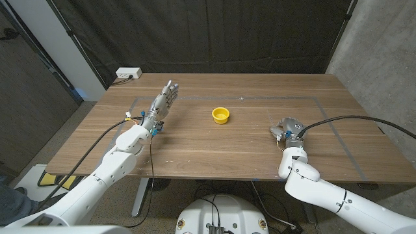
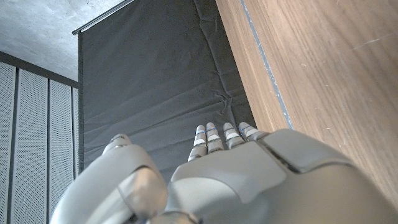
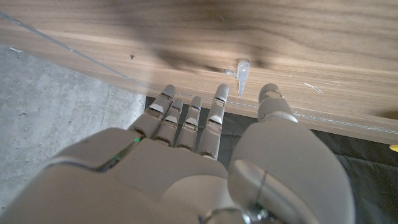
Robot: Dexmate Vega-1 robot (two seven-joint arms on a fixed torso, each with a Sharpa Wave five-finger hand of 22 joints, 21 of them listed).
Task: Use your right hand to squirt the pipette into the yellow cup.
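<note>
Right hand [image 3: 205, 168] open over pipette [image 3: 242, 73] (untouched).

The left hand [image 1: 164, 102] reaches forward over the desk [image 1: 195, 140], fingers [image 2: 214, 138] straight and together, holding nothing. The right hand [image 1: 286, 127] hovers just above the desk near its front edge, fingers [image 3: 186, 118] extended, thumb apart, empty.

A wooden table [image 1: 214, 140] carries a yellow cup [image 1: 221, 115] and, seemingly, a pipette [image 3: 242, 73].
</note>
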